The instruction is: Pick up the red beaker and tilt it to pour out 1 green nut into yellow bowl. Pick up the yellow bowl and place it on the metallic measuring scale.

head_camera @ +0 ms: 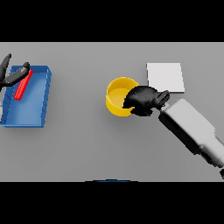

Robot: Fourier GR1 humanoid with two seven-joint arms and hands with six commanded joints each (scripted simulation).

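Right hand point(142, 99) clamped on the right rim of the yellow bowl point(117, 97), dark fingers point(130, 99) curled over the edge into the bowl. Pale square scale point(165, 77) just beyond, up and to the right, on the grey counter point(87, 140). Far left: blue tray point(40, 103), red beaker point(24, 85) lying in it, let go by the left hand point(13, 75).
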